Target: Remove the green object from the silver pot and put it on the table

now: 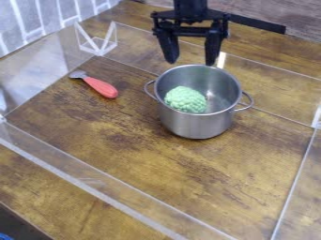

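My gripper spread wide above the pot; green lump looks light, bumpy; pinch across middle.

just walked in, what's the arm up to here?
One robot arm is set up to pull the green object out of the silver pot and put it on the table. The gripper hangs open above the pot's far rim, pointing down, holding nothing. The green object sits untouched inside the pot. A red-orange handled tool lies on the table to the left.
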### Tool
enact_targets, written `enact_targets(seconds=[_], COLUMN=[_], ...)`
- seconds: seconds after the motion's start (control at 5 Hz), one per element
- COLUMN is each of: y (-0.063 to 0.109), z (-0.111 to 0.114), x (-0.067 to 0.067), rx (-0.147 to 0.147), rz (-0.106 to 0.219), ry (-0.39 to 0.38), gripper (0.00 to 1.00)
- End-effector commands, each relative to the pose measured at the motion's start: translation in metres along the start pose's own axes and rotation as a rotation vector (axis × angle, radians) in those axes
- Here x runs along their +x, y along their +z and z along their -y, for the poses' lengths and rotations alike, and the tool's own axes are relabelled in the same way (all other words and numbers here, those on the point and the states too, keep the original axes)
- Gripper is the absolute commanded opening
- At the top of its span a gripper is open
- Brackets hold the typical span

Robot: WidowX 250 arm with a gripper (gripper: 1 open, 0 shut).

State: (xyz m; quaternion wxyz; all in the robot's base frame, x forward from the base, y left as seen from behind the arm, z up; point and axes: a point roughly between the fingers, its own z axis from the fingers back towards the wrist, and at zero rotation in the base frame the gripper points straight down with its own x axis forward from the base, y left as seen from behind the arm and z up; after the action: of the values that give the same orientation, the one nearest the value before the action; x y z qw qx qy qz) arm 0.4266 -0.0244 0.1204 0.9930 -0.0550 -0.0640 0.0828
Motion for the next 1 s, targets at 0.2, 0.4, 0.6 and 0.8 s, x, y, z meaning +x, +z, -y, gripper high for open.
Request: enact_targets(seconds=[0.2, 0.4, 0.6, 0.8], y=[0.041, 0.030, 0.018, 0.017], z=[-0.009, -0.015, -0.022, -0.016], x=[0.006, 0.005, 0.004, 0.013], rx=[-0.030, -0.030, -0.028, -0.038], rz=[0.054, 0.052, 0.049, 0.053], ry=[-0.101, -0.085, -0.068, -0.069], gripper=[1.00, 1.00, 1.00, 1.00])
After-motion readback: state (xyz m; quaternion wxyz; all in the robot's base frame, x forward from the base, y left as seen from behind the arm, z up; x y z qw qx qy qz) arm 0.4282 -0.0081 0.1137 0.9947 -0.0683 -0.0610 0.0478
